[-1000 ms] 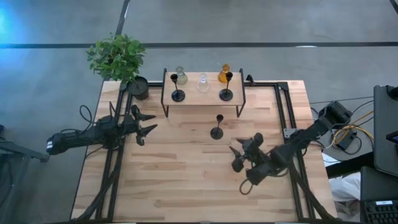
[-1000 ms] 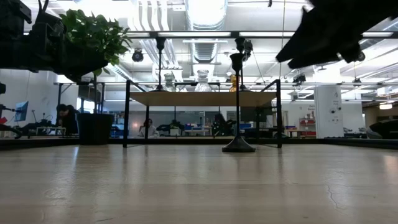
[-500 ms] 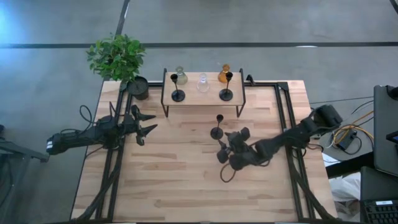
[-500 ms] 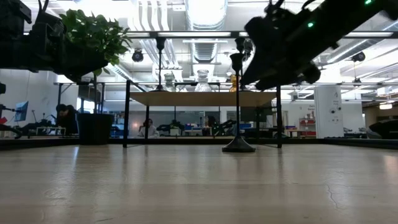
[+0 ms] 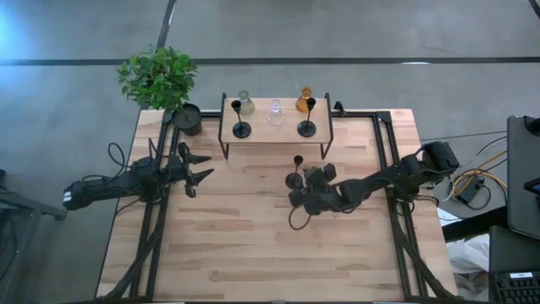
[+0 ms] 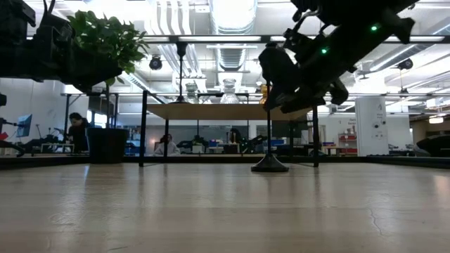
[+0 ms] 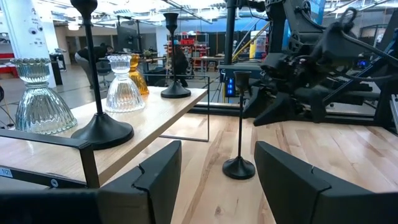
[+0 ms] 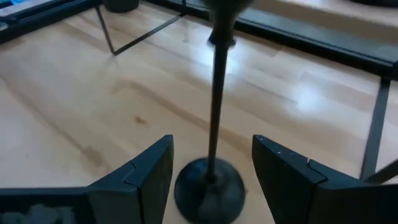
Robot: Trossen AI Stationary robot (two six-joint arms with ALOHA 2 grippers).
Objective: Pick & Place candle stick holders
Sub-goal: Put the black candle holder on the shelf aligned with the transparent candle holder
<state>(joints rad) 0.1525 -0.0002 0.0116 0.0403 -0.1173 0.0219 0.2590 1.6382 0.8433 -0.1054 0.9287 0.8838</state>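
Wooden bench [image 5: 253, 245], high view: small shelf [image 5: 274, 127] at the far edge carries two black candle stick holders [image 5: 241, 128] [image 5: 307, 127] plus olive [image 5: 245, 103], clear [image 5: 276, 112] and amber [image 5: 303, 101] glass holders; third black holder [image 5: 294, 178] stands upright on the bench just in front of the shelf. Right gripper [image 5: 299, 192] sits right beside it, fingers open. Left gripper [image 5: 199, 166] waits near the bench's left side, fingers open, holding nothing. Potted plant [image 5: 160, 78] at far left corner. Low view: right gripper [image 6: 278, 74] hangs by the holder's cup, base [image 6: 270, 166] flat on the bench. Left wrist view: free holder [image 7: 239, 167] ahead, between the open fingers [image 7: 155, 171]. Right wrist view: stem [image 8: 217, 106] and base between the open fingers [image 8: 149, 168], not clamped
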